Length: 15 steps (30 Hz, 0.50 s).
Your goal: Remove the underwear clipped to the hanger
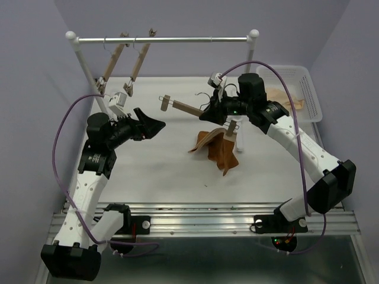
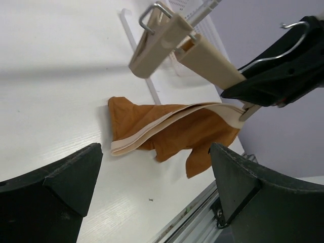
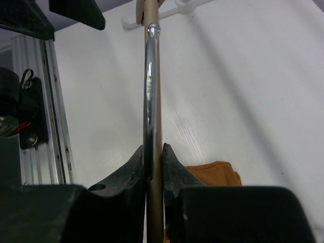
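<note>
The wooden hanger (image 1: 186,108) is held off the table, slanting from back left to front right, with my right gripper (image 1: 216,109) shut on its bar and wire hook (image 3: 150,86). The rust-brown underwear (image 1: 217,149) hangs from the clip near the hanger's right end, and its lower part lies crumpled on the table. The left-end clip (image 2: 157,40) holds nothing. My left gripper (image 1: 153,118) stands wide open to the left of that free clip, with nothing between its fingers (image 2: 61,187). In the left wrist view the underwear (image 2: 167,126) shows its cream waistband.
A white rack with a metal rail (image 1: 163,39) stands at the back, and two more wooden hangers (image 1: 137,62) dangle from it. A white basket (image 1: 311,89) with beige cloth sits at the back right. An aluminium rail (image 1: 207,216) runs along the near table edge.
</note>
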Each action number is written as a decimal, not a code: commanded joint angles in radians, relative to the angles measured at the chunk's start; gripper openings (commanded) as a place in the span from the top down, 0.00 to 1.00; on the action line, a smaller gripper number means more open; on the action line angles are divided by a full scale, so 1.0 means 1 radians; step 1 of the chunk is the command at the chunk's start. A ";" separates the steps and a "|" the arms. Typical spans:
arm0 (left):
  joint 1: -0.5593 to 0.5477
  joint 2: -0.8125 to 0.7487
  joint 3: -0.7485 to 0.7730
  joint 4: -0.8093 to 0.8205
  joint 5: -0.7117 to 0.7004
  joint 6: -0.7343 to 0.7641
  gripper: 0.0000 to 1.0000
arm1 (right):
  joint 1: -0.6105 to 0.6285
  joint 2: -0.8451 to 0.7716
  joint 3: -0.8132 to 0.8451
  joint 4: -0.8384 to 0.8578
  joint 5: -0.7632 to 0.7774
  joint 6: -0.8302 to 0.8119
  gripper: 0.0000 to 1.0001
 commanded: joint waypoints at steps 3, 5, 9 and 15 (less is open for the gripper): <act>-0.005 -0.102 -0.102 0.344 0.039 -0.169 0.01 | -0.002 -0.077 -0.053 0.257 0.147 0.335 0.99; -0.007 -0.111 -0.139 0.412 0.039 -0.223 0.01 | -0.002 -0.074 -0.026 0.243 0.107 0.355 0.99; -0.027 -0.080 -0.139 0.533 0.028 -0.268 0.01 | -0.002 -0.109 -0.091 0.379 0.003 0.482 0.99; -0.129 -0.008 -0.209 0.890 -0.039 -0.415 0.01 | -0.002 -0.135 -0.126 0.452 -0.042 0.578 0.99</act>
